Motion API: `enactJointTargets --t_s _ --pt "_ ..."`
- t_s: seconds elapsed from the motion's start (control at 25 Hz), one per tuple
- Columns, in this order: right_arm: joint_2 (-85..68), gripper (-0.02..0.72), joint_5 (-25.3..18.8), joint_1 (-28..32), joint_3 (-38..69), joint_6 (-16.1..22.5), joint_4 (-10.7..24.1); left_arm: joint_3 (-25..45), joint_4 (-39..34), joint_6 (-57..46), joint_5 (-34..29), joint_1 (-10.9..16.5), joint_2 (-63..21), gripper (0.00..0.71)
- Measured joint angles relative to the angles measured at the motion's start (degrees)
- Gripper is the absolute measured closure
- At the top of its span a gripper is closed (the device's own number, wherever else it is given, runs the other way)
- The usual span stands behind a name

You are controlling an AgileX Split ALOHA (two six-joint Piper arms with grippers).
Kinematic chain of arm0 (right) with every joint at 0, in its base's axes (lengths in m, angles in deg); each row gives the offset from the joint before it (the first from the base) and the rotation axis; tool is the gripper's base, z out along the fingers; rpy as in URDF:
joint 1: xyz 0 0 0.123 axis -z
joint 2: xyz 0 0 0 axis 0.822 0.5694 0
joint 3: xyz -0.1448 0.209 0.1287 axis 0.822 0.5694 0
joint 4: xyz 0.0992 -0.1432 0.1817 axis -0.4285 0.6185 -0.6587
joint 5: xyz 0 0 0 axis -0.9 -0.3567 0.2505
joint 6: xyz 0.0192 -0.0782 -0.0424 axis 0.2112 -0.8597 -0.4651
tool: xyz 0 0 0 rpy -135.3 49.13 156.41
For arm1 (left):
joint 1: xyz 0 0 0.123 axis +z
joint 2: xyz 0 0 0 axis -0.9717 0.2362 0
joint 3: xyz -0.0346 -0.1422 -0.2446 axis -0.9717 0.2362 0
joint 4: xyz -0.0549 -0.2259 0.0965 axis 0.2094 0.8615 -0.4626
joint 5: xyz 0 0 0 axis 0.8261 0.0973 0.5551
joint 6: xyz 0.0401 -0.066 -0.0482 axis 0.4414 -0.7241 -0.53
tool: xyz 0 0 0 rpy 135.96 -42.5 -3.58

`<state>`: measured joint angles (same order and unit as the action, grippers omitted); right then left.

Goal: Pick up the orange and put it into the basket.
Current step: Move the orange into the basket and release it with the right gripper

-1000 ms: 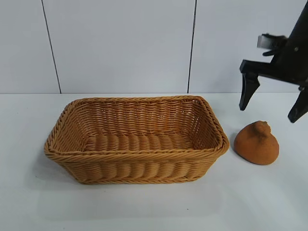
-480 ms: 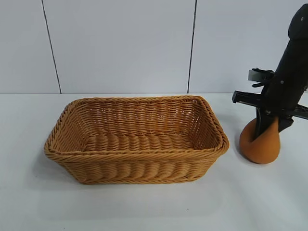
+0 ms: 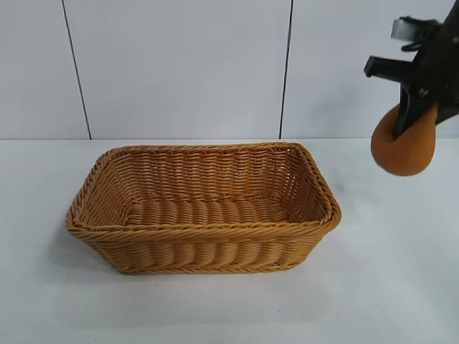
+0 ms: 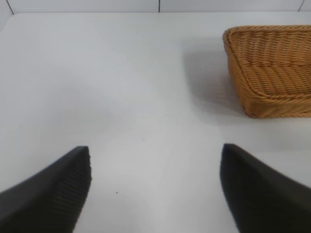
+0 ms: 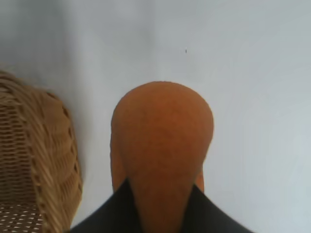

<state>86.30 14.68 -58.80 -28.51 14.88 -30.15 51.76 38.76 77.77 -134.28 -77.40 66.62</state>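
Observation:
The orange (image 3: 404,147) is a burnt-orange fruit hanging in the air at the right, well above the table and right of the basket. My right gripper (image 3: 414,115) is shut on its top; in the right wrist view the orange (image 5: 163,145) fills the space between the black fingers. The basket (image 3: 204,208) is a large tan wicker rectangle at the table's middle, with nothing in it. Its rim shows in the right wrist view (image 5: 53,160) and a corner in the left wrist view (image 4: 272,68). My left gripper (image 4: 155,187) is open and empty over bare table, away from the basket.
The white table (image 3: 387,287) runs back to a white panelled wall (image 3: 179,64). Only the basket stands on the table.
My right gripper came down onto the orange, closed on it, and has lifted it off the table up and a little to the right. The basket has not moved.

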Motion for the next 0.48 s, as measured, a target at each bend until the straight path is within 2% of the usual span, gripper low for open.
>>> enactJointTargets --t_s 0.24,0.48 --pt "-3.7 0.65 -0.6 -1.5 0.0 0.0 -4.3 0.0 0.0 0.0 0.0 0.0 0.0 0.182" --pt "-3.9 0.65 2.1 -11.7 0.0 0.0 -7.6 0.0 0.0 0.0 0.0 0.0 0.0 0.182"
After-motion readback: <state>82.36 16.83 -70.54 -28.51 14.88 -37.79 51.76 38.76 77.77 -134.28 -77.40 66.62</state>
